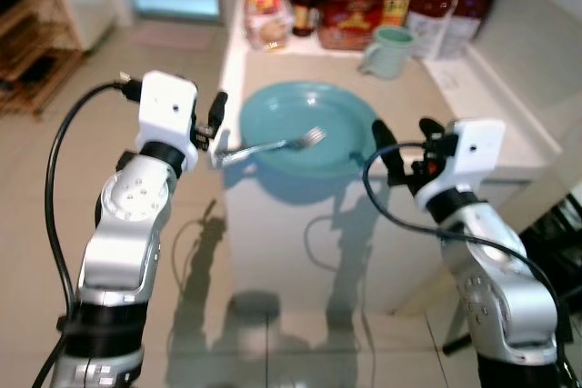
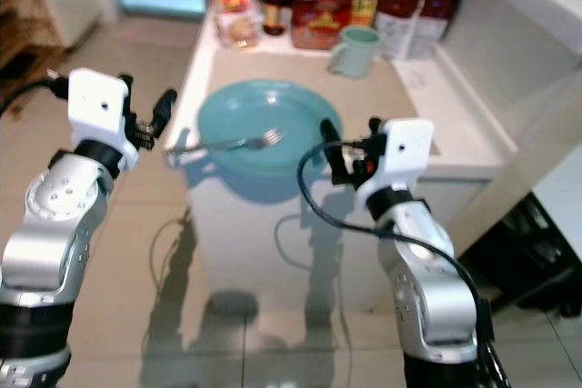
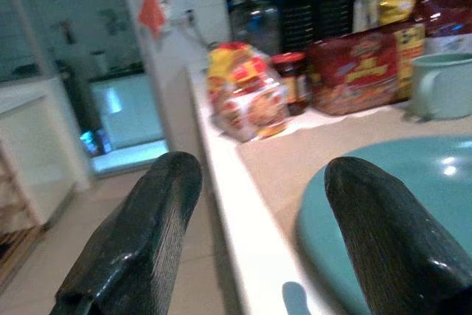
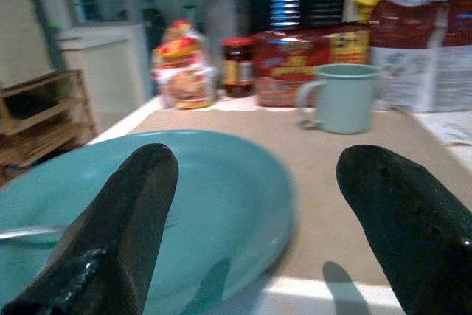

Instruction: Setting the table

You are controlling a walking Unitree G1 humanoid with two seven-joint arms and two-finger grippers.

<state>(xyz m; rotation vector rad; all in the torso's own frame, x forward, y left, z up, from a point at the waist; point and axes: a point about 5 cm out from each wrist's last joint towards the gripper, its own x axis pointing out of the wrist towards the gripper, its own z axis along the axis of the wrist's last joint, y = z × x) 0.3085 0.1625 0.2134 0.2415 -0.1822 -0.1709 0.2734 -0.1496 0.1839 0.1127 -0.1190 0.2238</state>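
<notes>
A teal plate (image 1: 284, 108) lies on the white table (image 1: 459, 102), near its front edge. Across the plate rests a metal fork (image 1: 284, 144), tines toward the middle, its handle sticking out past the plate's left rim. My left gripper (image 1: 216, 121) hovers just above that handle end, open, nothing between its fingers (image 3: 140, 234). At the plate's right rim my right gripper (image 1: 389, 154) is also open; the right wrist view looks across the plate (image 4: 221, 197) to a pale green mug (image 4: 343, 97). The mug (image 1: 389, 50) stands behind the plate.
Food packs line the back of the table: a bread bag (image 1: 266, 8), a jam jar (image 1: 306, 6), a red box (image 1: 350, 15) and maroon-and-white bags (image 1: 436, 6). A wooden shelf (image 1: 27, 34) stands at the far left. Tiled floor (image 1: 273, 333) lies below me.
</notes>
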